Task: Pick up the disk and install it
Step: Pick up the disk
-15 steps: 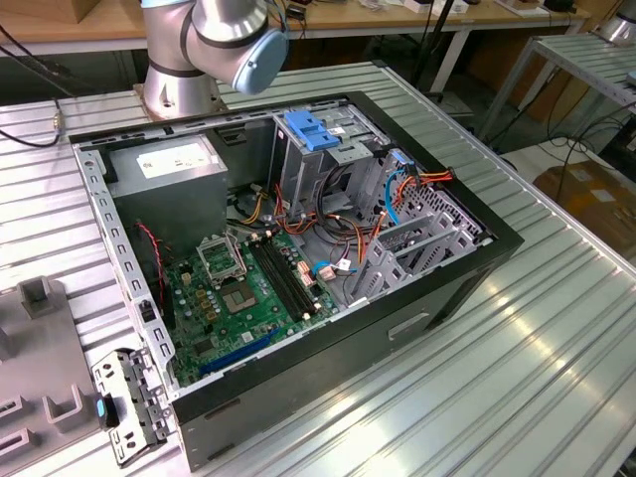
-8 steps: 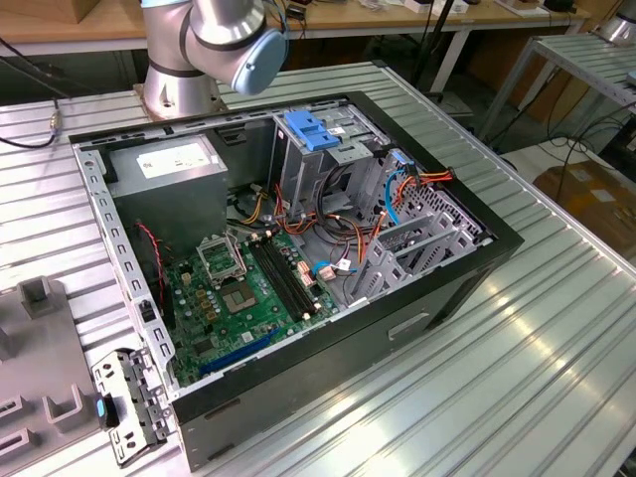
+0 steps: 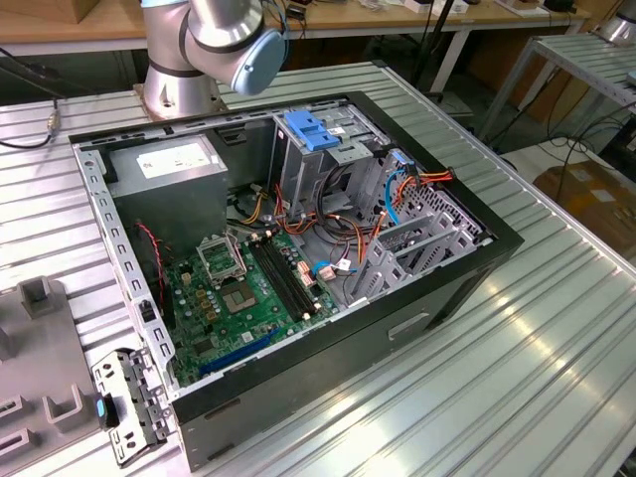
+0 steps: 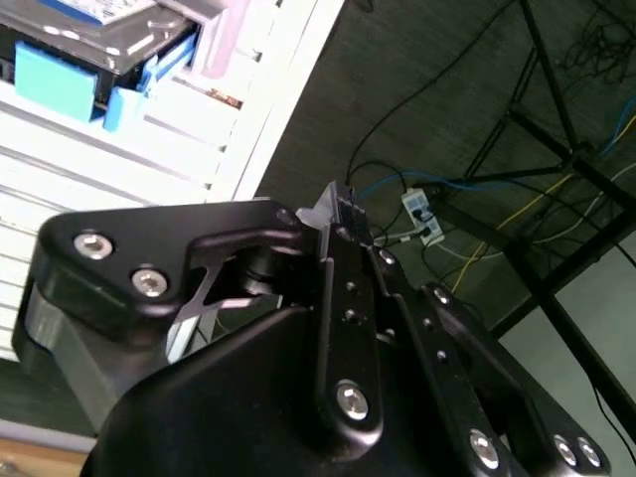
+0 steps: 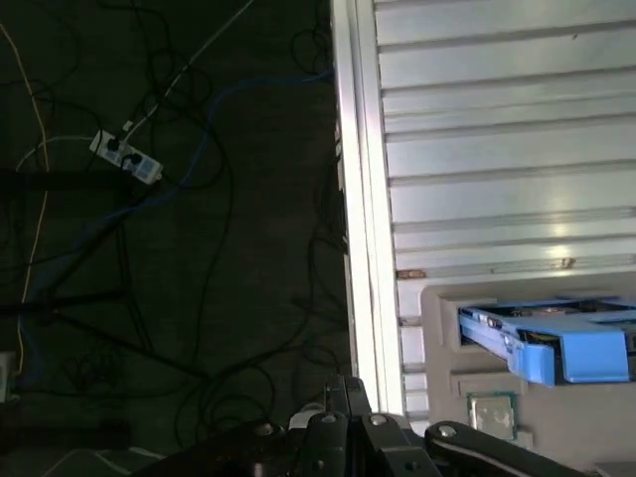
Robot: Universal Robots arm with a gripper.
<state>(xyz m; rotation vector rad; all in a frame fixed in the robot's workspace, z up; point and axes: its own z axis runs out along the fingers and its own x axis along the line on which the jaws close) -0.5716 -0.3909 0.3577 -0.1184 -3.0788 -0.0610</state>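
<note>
The disk (image 5: 571, 348) lies flat in a pale holder (image 5: 437, 318) on the table (image 5: 497, 119), close to the table's edge. The gripper (image 4: 336, 211) hangs near that edge, apart from the disk, and its jaws appear closed together with nothing between them. The disk is probably stiff, rather heavy for its size and sensitive to knocks. Its metal face looks smooth, so the safer hold is likely across the blue side rails.

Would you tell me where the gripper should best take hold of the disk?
Likely across the disk by its blue rails, at the end that sticks out of the grey holder, coming from above: it lies roughly flat, and the rails give straight, parallel sides.
</note>
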